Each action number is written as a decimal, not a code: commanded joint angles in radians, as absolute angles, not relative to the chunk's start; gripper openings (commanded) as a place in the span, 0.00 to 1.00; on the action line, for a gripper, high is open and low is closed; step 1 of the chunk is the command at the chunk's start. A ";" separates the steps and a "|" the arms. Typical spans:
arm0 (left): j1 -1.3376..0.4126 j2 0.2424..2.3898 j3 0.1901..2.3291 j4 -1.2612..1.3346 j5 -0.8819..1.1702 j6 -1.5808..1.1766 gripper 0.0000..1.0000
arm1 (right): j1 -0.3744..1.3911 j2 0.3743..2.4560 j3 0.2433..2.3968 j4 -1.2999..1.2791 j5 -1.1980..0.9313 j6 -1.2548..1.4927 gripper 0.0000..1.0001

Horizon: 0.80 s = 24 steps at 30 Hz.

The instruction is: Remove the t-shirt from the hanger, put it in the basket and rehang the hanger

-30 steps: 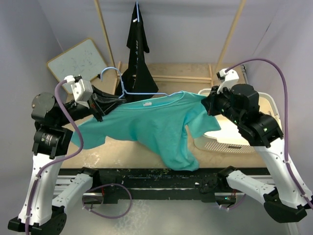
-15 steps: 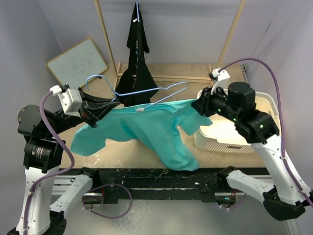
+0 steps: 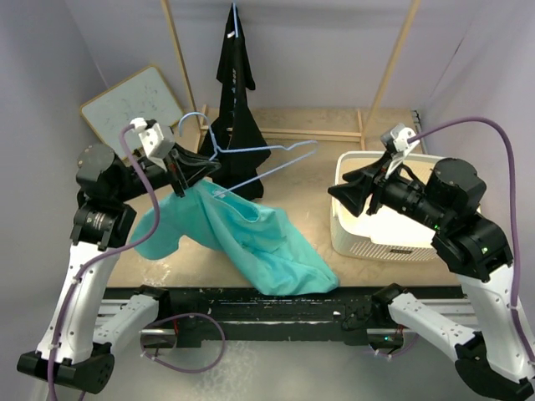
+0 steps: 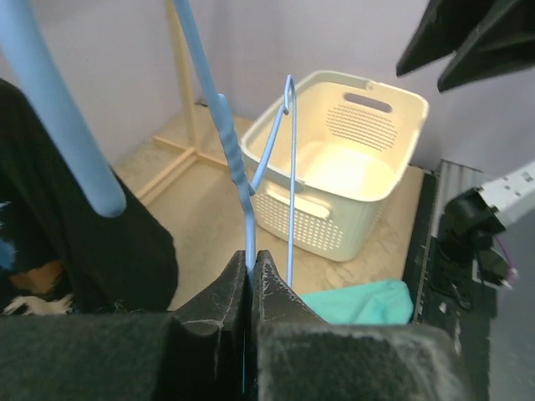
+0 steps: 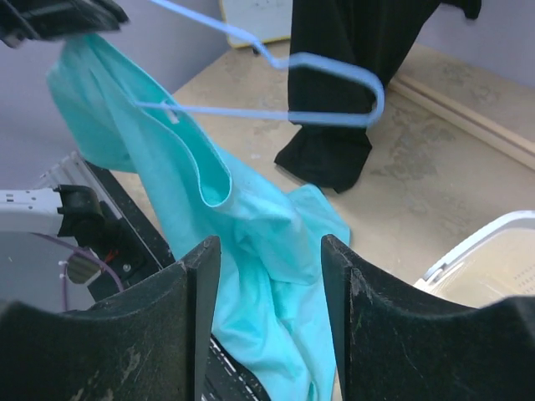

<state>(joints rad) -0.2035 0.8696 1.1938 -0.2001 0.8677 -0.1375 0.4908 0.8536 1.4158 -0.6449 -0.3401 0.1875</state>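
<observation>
The teal t-shirt (image 3: 242,238) slumps from the left end of the blue wire hanger (image 3: 267,163) down onto the table and over its front edge. Its collar still loops the hanger's lower wire (image 5: 167,107). The hanger's right half is bare. My left gripper (image 3: 188,171) is shut on the hanger's wire (image 4: 247,209), holding it above the table. My right gripper (image 3: 347,194) hovers by the basket, open and with nothing in it. In the right wrist view, that gripper (image 5: 272,251) looks down on the t-shirt (image 5: 251,242).
A white perforated basket (image 3: 393,225) stands at the right, also seen in the left wrist view (image 4: 334,184). A black garment (image 3: 236,92) hangs from a wooden frame at the back, close behind the hanger. A whiteboard (image 3: 134,104) leans at the back left.
My right gripper opened, let go of the t-shirt's sleeve and rose. The t-shirt's right side dropped. My left gripper shifted the hanger.
</observation>
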 commanded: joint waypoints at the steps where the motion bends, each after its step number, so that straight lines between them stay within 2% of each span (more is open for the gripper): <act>1: -0.201 0.896 1.199 -0.126 1.091 -0.132 0.00 | 0.488 0.860 1.487 -0.598 -0.379 0.161 0.55; 9: -0.212 0.919 1.119 0.034 1.302 -0.279 0.00 | 0.488 0.948 1.510 -0.570 -0.614 0.125 0.58; 18: -0.303 0.984 1.119 0.158 1.251 -0.396 0.00 | 0.489 0.990 1.477 -0.562 -0.748 0.114 0.60; 24: -0.341 1.023 1.133 0.201 1.199 -0.422 0.00 | 0.489 0.996 1.459 -0.578 -0.752 0.116 0.58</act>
<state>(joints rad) -0.3237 1.0161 1.1126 0.1074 1.2411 -0.3847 0.4908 1.0012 1.4654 -0.6006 -0.7048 0.1341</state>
